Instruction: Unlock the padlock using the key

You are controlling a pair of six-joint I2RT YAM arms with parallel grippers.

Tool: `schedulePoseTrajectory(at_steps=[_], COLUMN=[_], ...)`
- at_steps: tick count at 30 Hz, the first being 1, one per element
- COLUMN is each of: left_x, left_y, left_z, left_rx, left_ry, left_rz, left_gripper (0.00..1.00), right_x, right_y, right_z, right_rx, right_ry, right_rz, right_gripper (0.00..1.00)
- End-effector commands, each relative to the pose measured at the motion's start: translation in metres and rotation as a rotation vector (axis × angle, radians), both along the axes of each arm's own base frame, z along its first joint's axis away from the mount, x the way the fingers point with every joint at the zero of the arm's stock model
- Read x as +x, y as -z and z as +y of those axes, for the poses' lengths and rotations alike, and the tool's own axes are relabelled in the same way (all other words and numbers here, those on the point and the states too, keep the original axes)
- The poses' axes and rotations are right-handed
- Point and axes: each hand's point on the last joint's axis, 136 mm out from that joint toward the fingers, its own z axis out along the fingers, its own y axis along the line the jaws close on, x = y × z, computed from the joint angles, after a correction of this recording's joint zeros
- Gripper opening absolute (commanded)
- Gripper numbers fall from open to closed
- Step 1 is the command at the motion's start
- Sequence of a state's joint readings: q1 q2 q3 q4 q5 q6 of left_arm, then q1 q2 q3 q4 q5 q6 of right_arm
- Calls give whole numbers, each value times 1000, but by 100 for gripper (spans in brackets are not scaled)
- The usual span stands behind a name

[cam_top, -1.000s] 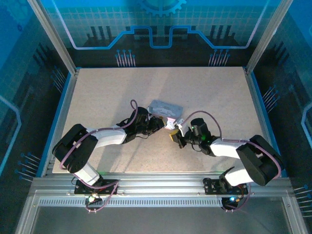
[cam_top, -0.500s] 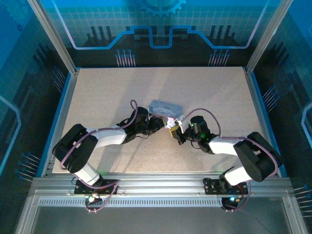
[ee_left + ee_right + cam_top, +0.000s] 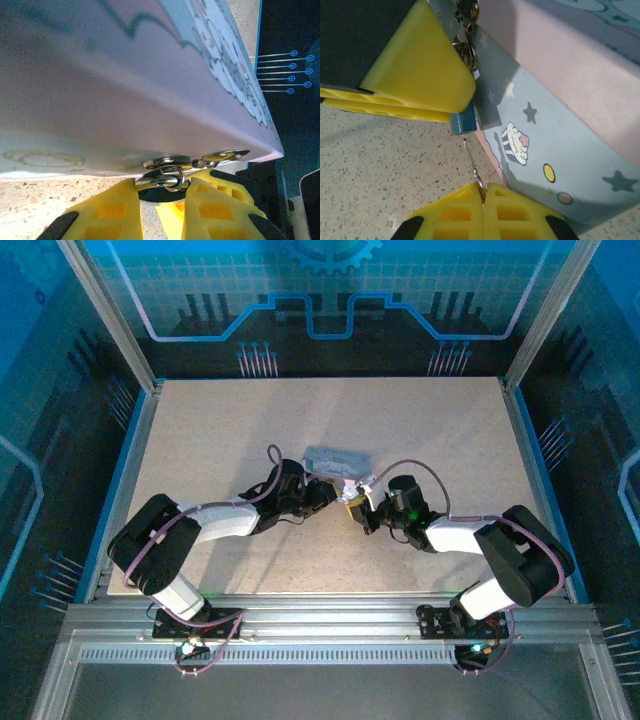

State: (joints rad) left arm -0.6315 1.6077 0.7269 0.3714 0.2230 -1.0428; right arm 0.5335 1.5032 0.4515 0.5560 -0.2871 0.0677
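The lavender cartoon-printed tin (image 3: 335, 459) lies mid-table, and the padlock (image 3: 461, 123), a tiny bluish-grey block, hangs from its metal hasp (image 3: 195, 161). My left gripper (image 3: 164, 189) is shut on the padlock's dark body (image 3: 155, 196), just under the tin's edge. Its yellow finger (image 3: 415, 75) looms over the lock in the right wrist view. My right gripper (image 3: 483, 192) is shut on the key (image 3: 472, 162), a thin metal sliver pointing up, its tip right at the padlock's underside. In the top view the left gripper (image 3: 333, 493) and right gripper (image 3: 358, 512) nearly meet beside the tin.
The speckled beige table (image 3: 220, 430) is ringed by a blue rim and metal frame posts (image 3: 110, 320). The tin's printed wall (image 3: 555, 145) stands close on the right of the key.
My right gripper has shifted a little with the key, closing in on the padlock. The left arm has stayed put, and the tin has turned slightly and shifted a little left.
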Motion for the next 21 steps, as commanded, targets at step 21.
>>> schedulePoseTrajectory(at_steps=[21], left_x=[-1], left_y=[-16], left_z=[-12], left_rx=[-60], left_ry=[35], left_rz=[-37], left_gripper=[3], right_x=[20], right_y=[-6], right_z=[1], right_rx=[6], right_ry=[48], right_rz=[-13], right_gripper=[0])
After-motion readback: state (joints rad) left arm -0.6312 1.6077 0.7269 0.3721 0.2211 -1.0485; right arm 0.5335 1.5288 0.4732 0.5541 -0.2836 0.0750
